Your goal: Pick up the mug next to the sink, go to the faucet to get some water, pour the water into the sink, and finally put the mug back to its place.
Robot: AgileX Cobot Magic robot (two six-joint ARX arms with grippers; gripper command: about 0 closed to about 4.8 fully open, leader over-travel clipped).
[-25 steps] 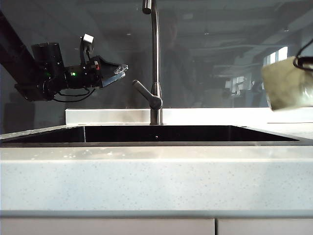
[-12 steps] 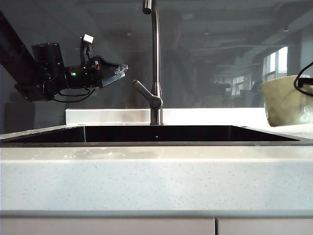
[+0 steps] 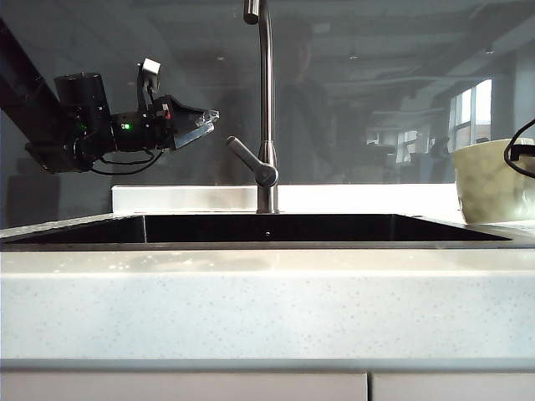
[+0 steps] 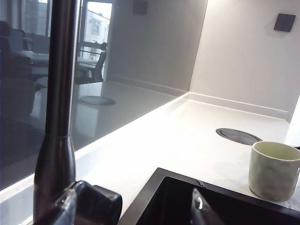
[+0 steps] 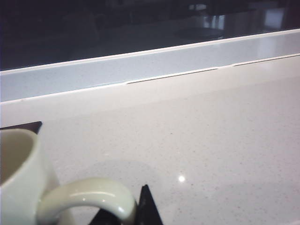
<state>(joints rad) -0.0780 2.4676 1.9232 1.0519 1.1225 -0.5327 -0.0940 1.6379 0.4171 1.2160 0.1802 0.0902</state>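
The pale cream-green mug (image 3: 493, 180) stands upright at the counter's right end, beside the dark sink (image 3: 251, 246); whether its base touches the stone I cannot tell. My right gripper (image 5: 124, 216) is shut on the mug's loop handle (image 5: 89, 196). In the exterior view only that arm's black cable shows by the mug. From the left wrist view the mug (image 4: 274, 171) shows past the sink's corner. My left gripper (image 3: 209, 119) hangs open, level, left of the faucet (image 3: 266, 100) and above its lever (image 3: 249, 159). Its fingers (image 4: 63, 213) stop short of the lever's tip without touching.
A dark glass backsplash runs behind the counter. A round dark disc (image 4: 238, 136) is set in the stone behind the mug. A raised white ledge (image 3: 184, 198) lines the back of the sink. The speckled counter's front edge (image 3: 267, 363) is nearest the camera.
The mug has come down from a raised, tilted pose to upright at counter level, and the right gripper came down with it. The left arm and its open gripper have stayed still.
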